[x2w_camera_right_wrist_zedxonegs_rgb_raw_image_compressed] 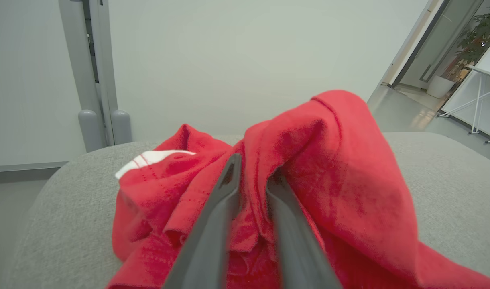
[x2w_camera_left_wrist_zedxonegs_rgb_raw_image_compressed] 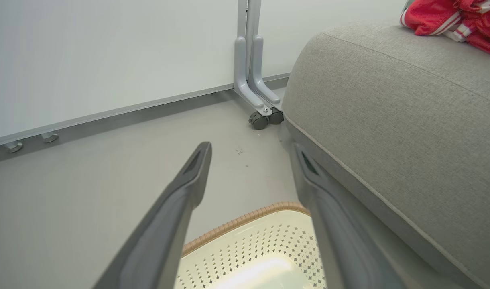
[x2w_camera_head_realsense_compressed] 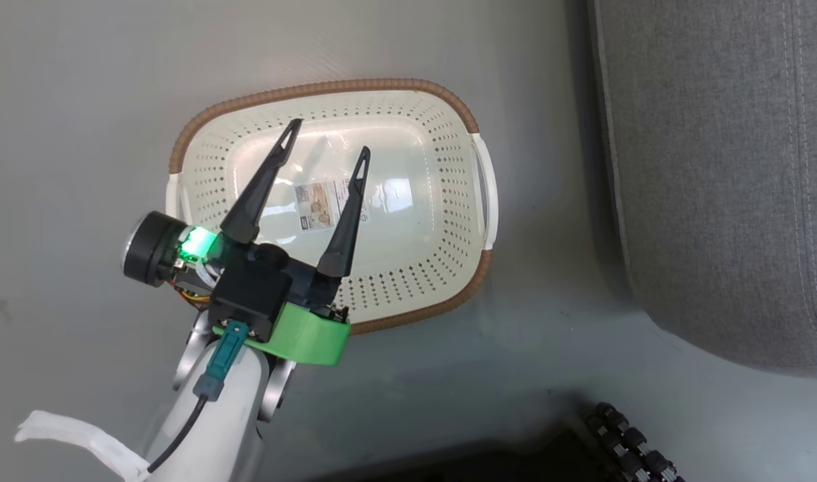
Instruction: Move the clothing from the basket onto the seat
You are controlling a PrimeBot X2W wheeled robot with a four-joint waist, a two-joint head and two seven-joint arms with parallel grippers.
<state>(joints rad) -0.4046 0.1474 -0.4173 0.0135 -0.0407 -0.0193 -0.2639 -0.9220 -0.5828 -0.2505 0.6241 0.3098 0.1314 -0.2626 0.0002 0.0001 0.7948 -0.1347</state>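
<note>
Clothing [x2w_camera_right_wrist_zedxonegs_rgb_raw_image_compressed: 329, 160] heaped on seat [x2w_camera_right_wrist_zedxonegs_rgb_raw_image_compressed: 429, 172], frame centre, with right end effector [x2w_camera_right_wrist_zedxonegs_rgb_raw_image_compressed: 255, 168] clamped on one red fold; left end effector [x2w_camera_head_realsense_compressed: 329, 137] spread wide over basket [x2w_camera_head_realsense_compressed: 354, 86], centre of head view.

I am counting one cream-white perforated plastic basket [x2w_camera_head_realsense_compressed: 441, 134] with a brown woven-look rim, carrying two white side handles [x2w_camera_head_realsense_compressed: 486, 191] and one paper label [x2w_camera_head_realsense_compressed: 321, 204]. One large grey fabric seat cushion [x2w_camera_left_wrist_zedxonegs_rgb_raw_image_compressed: 389, 120] is bearing one heap of bright red soft clothing [x2w_camera_right_wrist_zedxonegs_rgb_raw_image_compressed: 329, 160] with white stripes; how many garments are making it up I cannot tell. Two grippers are showing, the left gripper [x2w_camera_head_realsense_compressed: 329, 137] and the right gripper [x2w_camera_right_wrist_zedxonegs_rgb_raw_image_compressed: 253, 168], each carrying two long dark fingers. Two small black castors [x2w_camera_left_wrist_zedxonegs_rgb_raw_image_compressed: 265, 118] are sitting under two grey panel feet, one each.
</note>
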